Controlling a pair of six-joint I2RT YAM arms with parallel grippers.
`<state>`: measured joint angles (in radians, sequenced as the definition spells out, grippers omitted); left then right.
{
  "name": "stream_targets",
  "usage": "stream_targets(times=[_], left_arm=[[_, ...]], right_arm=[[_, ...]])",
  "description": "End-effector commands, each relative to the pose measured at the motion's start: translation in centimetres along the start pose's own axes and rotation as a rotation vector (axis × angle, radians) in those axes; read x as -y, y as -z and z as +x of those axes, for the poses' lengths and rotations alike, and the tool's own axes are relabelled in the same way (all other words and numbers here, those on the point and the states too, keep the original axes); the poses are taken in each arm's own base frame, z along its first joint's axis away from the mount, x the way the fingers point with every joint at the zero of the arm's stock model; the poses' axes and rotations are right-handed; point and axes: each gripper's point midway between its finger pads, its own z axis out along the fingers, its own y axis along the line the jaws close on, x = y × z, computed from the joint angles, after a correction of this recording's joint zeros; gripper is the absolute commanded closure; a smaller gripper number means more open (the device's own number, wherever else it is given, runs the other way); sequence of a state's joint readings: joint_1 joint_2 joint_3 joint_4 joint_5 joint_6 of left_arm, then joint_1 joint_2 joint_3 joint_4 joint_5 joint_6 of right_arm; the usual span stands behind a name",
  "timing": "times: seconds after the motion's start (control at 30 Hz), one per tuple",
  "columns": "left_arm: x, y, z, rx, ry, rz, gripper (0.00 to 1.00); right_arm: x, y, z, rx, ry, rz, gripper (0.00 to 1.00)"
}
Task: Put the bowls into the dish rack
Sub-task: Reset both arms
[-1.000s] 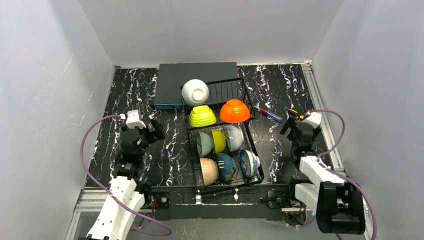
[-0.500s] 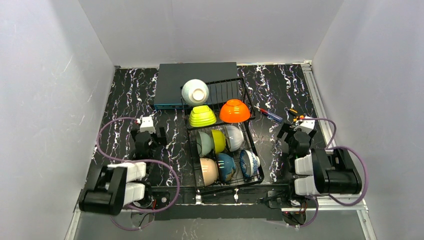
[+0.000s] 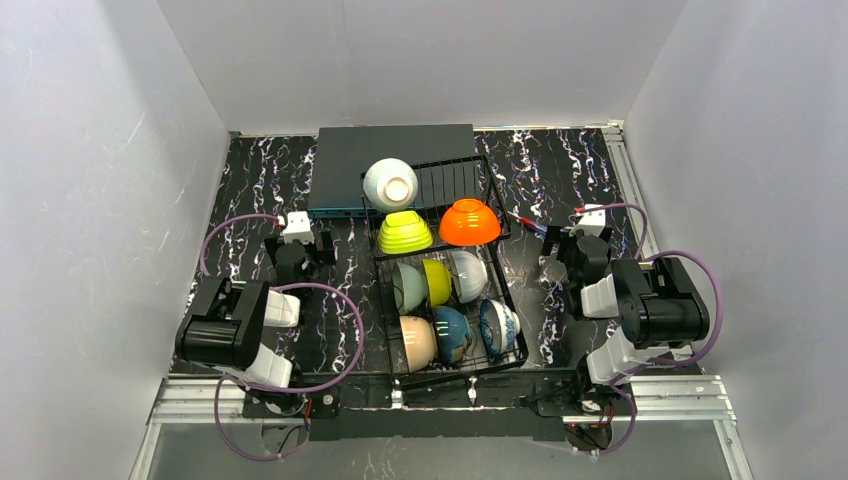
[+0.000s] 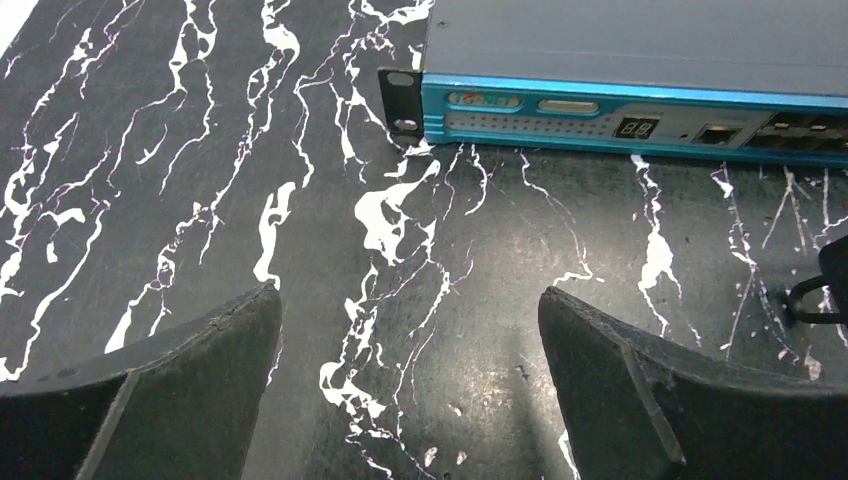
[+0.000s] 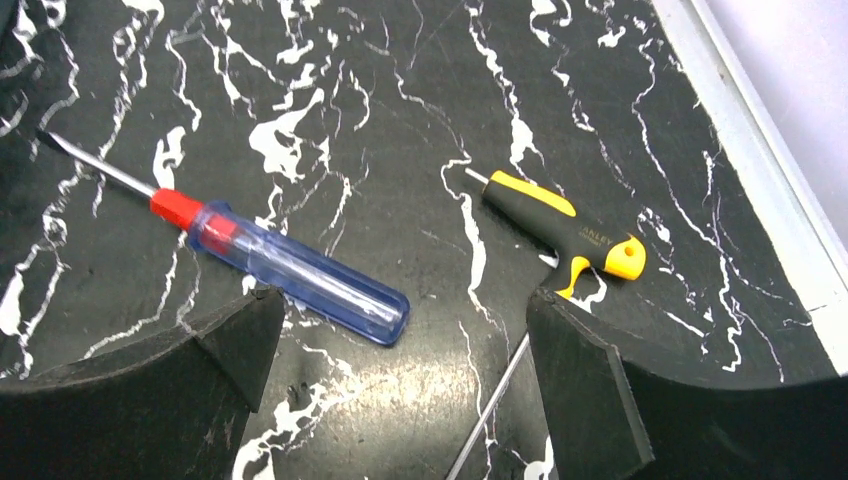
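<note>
- Moved since the earlier frame: both arms have folded further back. The left arm [image 3: 232, 325] now lies doubled up on the counter [image 3: 255, 180], and its jaws have edged toward the far side, closer to the grey box [image 3: 390, 150].
- The right arm [image 3: 650, 305] has likewise doubled up. Its jaws have shifted far and inward, toward the rack's right side.
- Unmoved: the dish rack [image 3: 447, 182] and all nine bowls.
- Left jaws: spread wide, holding nothing. In the left wrist view they stand over bare counter, facing the box's blue front panel [image 4: 620, 115].
- Right jaws: spread wide, holding nothing. In the right wrist view a screwdriver [image 5: 290, 268] with a red collar and clear blue handle lies just beyond the left fingertip. A yellow-and-black tool [image 5: 560, 225] lies just beyond the right fingertip.
- Bowls, back tier: pale bowl [image 3: 390, 185] on edge; lime bowl [image 3: 405, 232] and orange bowl [image 3: 469, 222] upside down.
- Bowls, middle row, on edge: mint bowl [image 3: 408, 285], yellow bowl [image 3: 437, 280], white bowl [image 3: 466, 275].
- Bowls, near row, on edge: beige bowl [image 3: 417, 342], teal bowl [image 3: 451, 333], patterned bowl [image 3: 498, 326].
- Position: the rack stands between the two arms; both pairs of jaws are beside it and apart from every bowl.
- Surface: black marble-look counter with white veins; a metal rail [image 3: 625, 170] runs along the right edge.
- Room: plain white walls on three sides.
</note>
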<state>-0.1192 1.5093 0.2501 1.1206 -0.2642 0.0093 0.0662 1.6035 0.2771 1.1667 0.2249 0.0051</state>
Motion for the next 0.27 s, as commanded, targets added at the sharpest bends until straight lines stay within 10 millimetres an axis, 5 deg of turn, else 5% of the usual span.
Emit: stream_targets(times=[0.0,0.23], left_arm=[[-1.13,-0.06,-0.49,0.006,0.007,-0.057,0.02],[-1.13,-0.1,-0.39,-0.003,0.006,-0.052,0.02]], right_arm=[[-0.25,-0.07,0.46,-0.026,0.05,-0.019,0.01],[-0.27,-0.07,0.46,-0.023,0.051,-0.021,0.01]])
